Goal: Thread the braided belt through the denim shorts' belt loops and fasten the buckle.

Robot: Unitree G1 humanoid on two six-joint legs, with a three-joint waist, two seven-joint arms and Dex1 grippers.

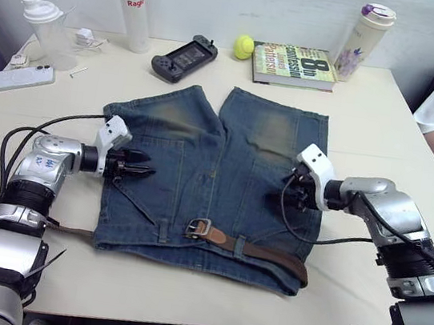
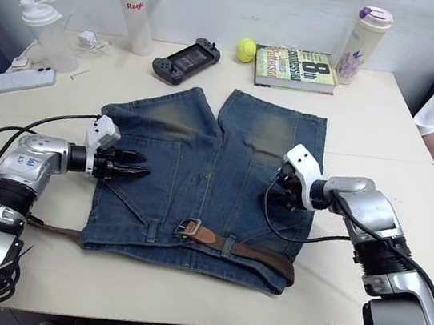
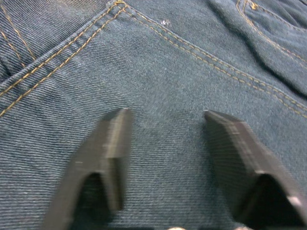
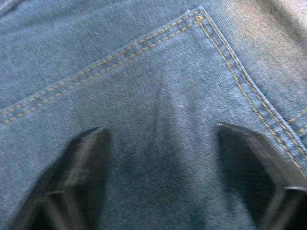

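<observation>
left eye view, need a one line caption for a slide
Both open grippers, left gripper and right gripper, hover over the denim shorts, the braided belt partly threaded along the waistband.

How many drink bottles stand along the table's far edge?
3: a clear shaker bottle with a white lid far left, a tall white bottle beside it, and a floral tumbler with a purple lid far right.

Even, soft room light from overhead; table (image 1: 370, 111) bright, no glare. Faint short shadows under denim shorts (image 1: 216, 170). Head views sharp. Wrist views soft, fingers (image 4: 81, 163) blurred close to lens, stitching farther off clearer.
</observation>
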